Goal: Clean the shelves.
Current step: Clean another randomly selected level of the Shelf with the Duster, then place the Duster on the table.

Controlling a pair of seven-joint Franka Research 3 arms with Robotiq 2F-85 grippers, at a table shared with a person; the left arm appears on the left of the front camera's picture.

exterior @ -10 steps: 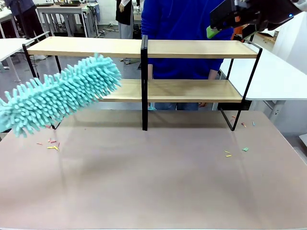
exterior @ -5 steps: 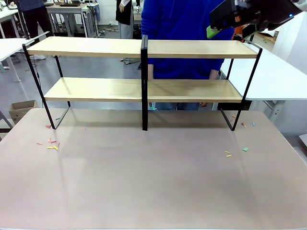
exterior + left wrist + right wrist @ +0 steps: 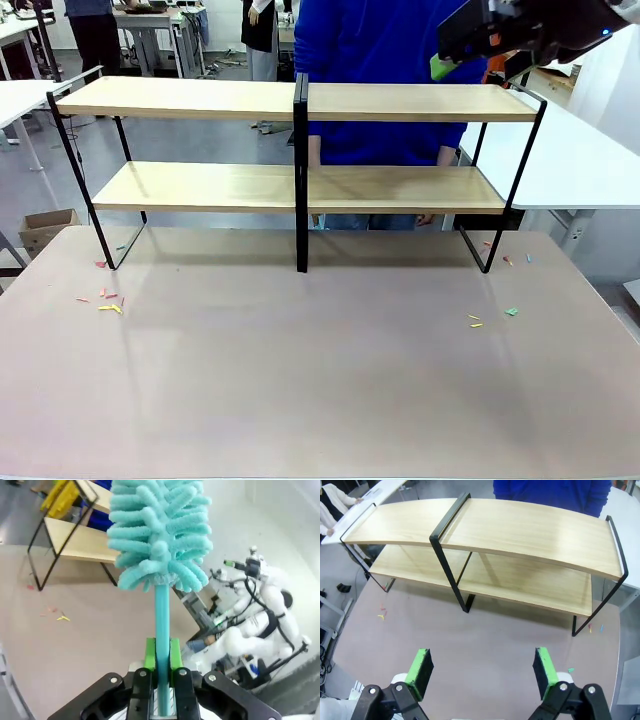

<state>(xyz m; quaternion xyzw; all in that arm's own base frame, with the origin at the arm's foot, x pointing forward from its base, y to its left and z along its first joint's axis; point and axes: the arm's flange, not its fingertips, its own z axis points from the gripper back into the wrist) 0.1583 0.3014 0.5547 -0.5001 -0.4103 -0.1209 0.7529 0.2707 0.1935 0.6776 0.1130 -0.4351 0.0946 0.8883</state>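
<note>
- Right now the shelves point(image 3: 300, 100) stand across the far half of the table point(image 3: 320, 380), their long axis running left to right, with a person in blue point(image 3: 380, 40) behind them.
- All 4 boards look bare; the only litter I can make out is small coloured scraps point(image 3: 108, 300) on the table near the left foot and a few more point(image 3: 490, 318) near the right foot.
- Over on the left, the left gripper point(image 3: 161, 672) is clenched on the thin stem of a teal duster point(image 3: 160, 530), whose fluffy head points away from the wrist.
- From that wrist the left end of the shelves point(image 3: 75, 540) lies ahead and off to one side of the duster head, well apart from it.
- Higher up, the right gripper point(image 3: 482, 672) hangs above the right end of the rack with its jaws spread and nothing between the pads.
- My guess is the next stroke belongs to the left arm: the duster has to swing back toward the left boards and then travel along their length, though how far off it sits is hard to judge from this wide-angle view.
</note>
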